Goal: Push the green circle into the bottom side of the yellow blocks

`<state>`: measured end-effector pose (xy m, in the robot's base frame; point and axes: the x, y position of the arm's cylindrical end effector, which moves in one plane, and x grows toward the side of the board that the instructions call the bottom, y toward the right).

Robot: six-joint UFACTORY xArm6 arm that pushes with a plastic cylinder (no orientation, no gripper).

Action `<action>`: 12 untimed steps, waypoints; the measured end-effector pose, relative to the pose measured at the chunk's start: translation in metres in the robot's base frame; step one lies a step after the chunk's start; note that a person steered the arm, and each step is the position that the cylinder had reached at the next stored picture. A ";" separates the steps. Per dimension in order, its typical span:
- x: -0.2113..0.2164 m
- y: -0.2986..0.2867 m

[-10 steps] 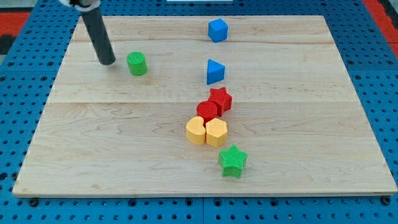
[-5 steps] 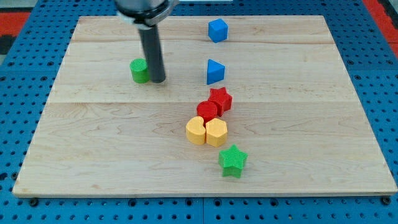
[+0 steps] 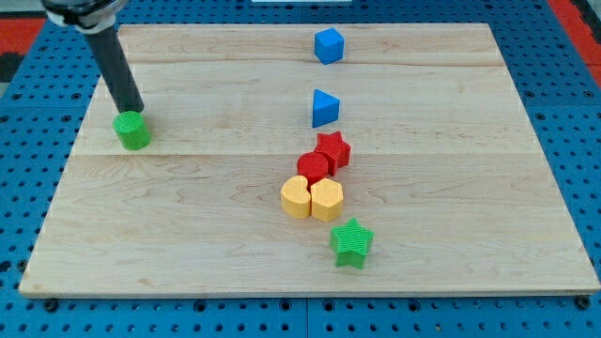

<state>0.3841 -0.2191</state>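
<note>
Against my tip (image 3: pixel 132 110), ribbed green circle (image 3: pixel 132 130) on pale wooden board (image 3: pixel 188 216).

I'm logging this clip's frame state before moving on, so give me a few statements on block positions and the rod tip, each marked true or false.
1. My tip sits at the upper edge of the green circle. True.
2. The green circle touches the yellow blocks. False: it lies far off toward the view's left, apart from the two yellow blocks.
3. The green star lies below the yellow blocks, toward the view's right. True.
4. The red star is at the view's top edge. False: it sits mid-board beside the red circle.
5. The blue cube is above the blue triangle in the view. True.
</note>
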 end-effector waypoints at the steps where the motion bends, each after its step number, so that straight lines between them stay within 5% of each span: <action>1: 0.043 0.053; 2: 0.048 0.041; 3: 0.010 -0.005; 6: 0.085 -0.029; 7: 0.102 -0.083; 9: 0.142 0.029; 11: 0.182 0.037; 12: 0.178 0.127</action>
